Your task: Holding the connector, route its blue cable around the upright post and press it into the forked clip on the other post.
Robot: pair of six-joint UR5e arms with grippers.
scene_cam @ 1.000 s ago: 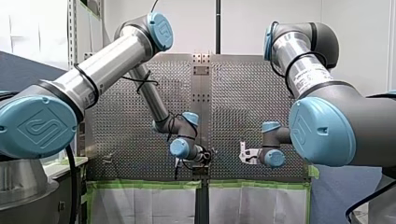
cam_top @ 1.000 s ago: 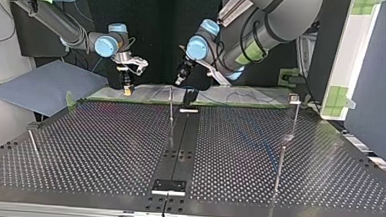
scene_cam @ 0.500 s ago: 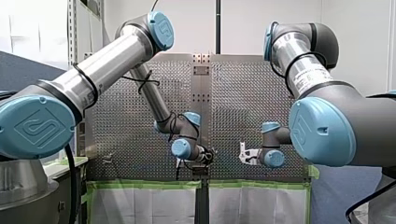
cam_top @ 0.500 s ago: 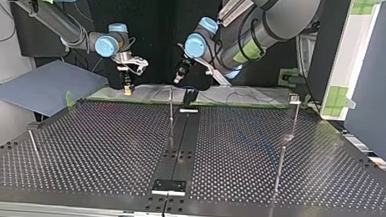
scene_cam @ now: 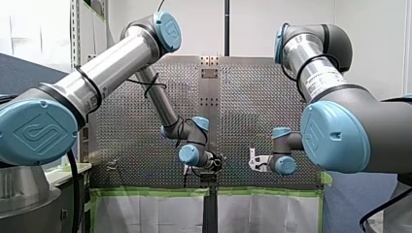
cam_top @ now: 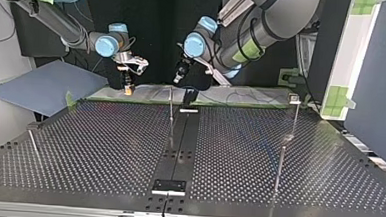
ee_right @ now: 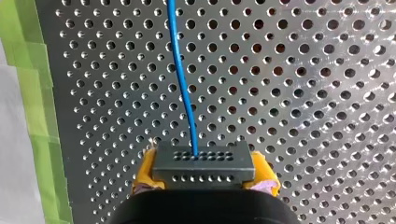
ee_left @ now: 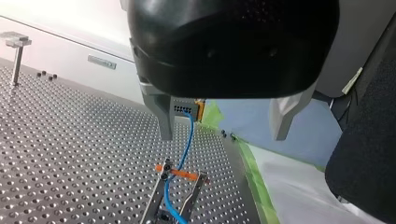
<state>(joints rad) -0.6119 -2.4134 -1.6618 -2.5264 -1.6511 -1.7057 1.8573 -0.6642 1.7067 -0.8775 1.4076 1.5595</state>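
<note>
Right wrist view shows my right gripper (ee_right: pixel 203 173), yellow pads clamped on the grey connector (ee_right: pixel 203 161), at upper left of the top view. From it the blue cable (ee_right: pixel 181 79) runs ahead over the perforated table (ee_right: pixel 303 93). My left gripper (ee_left: pixel 222 135) has its fingers apart above the forked clip (ee_left: pixel 156 201), and the cable passes between the prongs.

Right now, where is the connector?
The connector sits clamped between my right gripper's yellow pads, at the top view's left near the table's taped edge; its blue cable runs ahead.
</note>
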